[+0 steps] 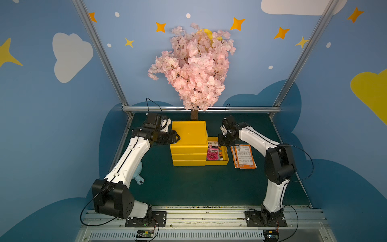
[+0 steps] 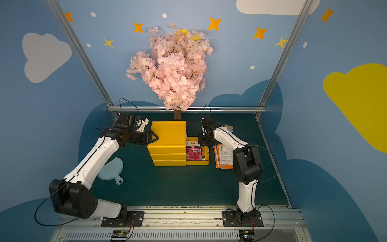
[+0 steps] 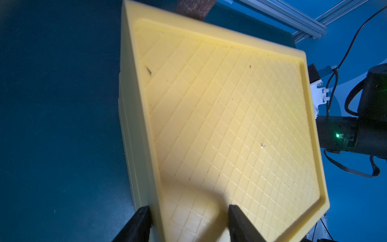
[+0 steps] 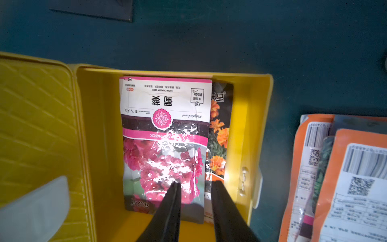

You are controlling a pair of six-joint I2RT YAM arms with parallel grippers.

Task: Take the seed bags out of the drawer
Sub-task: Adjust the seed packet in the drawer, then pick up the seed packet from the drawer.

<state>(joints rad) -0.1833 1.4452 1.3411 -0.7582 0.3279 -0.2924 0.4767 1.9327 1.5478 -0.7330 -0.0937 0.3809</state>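
Observation:
The yellow drawer (image 1: 225,156) (image 4: 247,125) stands pulled out to the right of the yellow cabinet (image 1: 189,134) (image 3: 230,115). In it lie two seed bags, a magenta-flower packet (image 4: 165,146) (image 1: 212,155) over an orange-flower one (image 4: 219,134). More seed bags (image 1: 244,156) (image 4: 345,178) lie backs up on the mat beside the drawer. My right gripper (image 4: 195,183) (image 1: 224,144) hangs over the drawer, its jaws slightly apart above the magenta packet's edge and holding nothing. My left gripper (image 3: 187,209) (image 1: 178,137) straddles the cabinet's top left edge with its jaws wide open.
A pink blossom tree (image 1: 194,69) rises right behind the cabinet. A pale blue scoop (image 2: 111,168) lies on the mat under my left arm. A brush with tan bristles (image 2: 229,127) peeks out behind my right arm. Metal frame posts and blue walls ring the green mat (image 1: 199,188).

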